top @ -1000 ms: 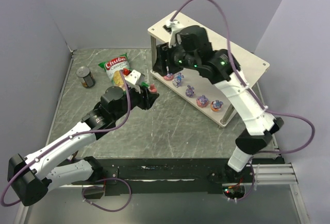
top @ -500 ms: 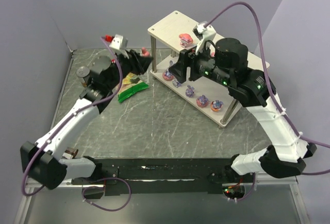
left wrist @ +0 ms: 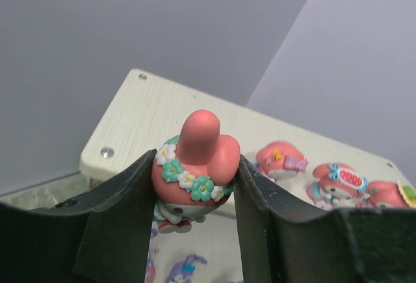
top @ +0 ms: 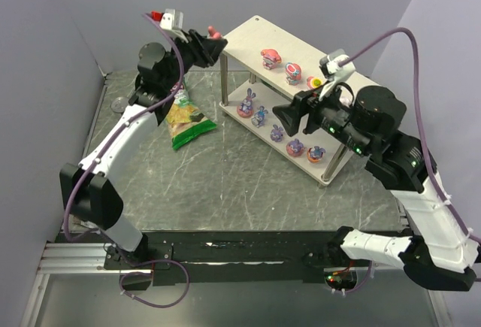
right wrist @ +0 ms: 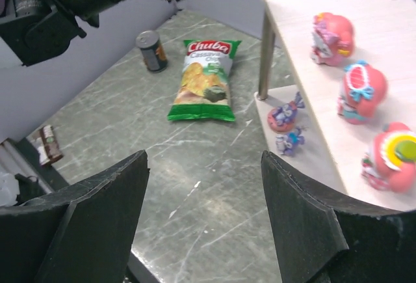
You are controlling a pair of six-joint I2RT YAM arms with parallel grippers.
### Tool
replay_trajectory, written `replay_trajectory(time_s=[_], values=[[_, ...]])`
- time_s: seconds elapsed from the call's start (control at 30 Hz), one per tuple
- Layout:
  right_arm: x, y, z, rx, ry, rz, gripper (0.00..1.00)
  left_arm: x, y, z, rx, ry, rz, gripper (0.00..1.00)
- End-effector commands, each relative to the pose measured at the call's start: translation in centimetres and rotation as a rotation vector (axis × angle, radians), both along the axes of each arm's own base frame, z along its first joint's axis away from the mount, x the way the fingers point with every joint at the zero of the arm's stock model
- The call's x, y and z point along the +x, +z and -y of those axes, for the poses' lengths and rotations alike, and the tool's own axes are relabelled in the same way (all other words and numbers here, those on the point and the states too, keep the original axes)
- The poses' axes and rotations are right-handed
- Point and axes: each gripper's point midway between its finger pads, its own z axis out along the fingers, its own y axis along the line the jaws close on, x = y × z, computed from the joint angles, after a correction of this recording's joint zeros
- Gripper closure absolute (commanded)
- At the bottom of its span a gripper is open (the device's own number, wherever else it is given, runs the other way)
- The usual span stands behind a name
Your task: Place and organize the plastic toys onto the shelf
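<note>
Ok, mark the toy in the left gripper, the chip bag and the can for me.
pink toy [left wrist: 201, 156], left wrist view, on its rounded head.
chip bag [right wrist: 203, 81], right wrist view, middle of its front.
can [right wrist: 153, 53], right wrist view, on its side wall.

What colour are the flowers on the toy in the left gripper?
Teal and white, with yellow centres, banding the pink toy; clearest in the left wrist view.

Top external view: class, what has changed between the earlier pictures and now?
The left end effector, still shut on a pink toy, swung it from mid-table up beside the shelf top. The right end effector drew back off the shelf, uncovering three pink toys on its top board. The purple toys below stayed put.
</note>
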Motion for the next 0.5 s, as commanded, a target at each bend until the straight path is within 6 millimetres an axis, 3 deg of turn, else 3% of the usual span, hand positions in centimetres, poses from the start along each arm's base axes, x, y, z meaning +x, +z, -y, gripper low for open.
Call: replay_trajectory(time_s=[0.0, 0.03, 0.2, 0.47], values=[[0.6, 1.1, 2.1, 0.005, -0.091, 0.078, 0.23, -0.4, 6.3, 0.5, -0.085, -0.055, 0.153, 0.99], [0.3, 1.4, 2.6, 0.011, -0.097, 0.089, 0.23, 0.4, 5.6, 0.9, -0.080, -0.059, 0.141, 0.99], [0.2, 1.4, 3.7, -0.006, -0.137, 0.108, 0.22, 1.3, 7.0, 1.9, -0.107, -0.100, 0.169, 0.99], [0.5, 1.5, 4.7, -0.037, -0.176, 0.125, 0.20, 3.4, 4.3, 3.8, -0.104, -0.162, 0.122, 0.99]])
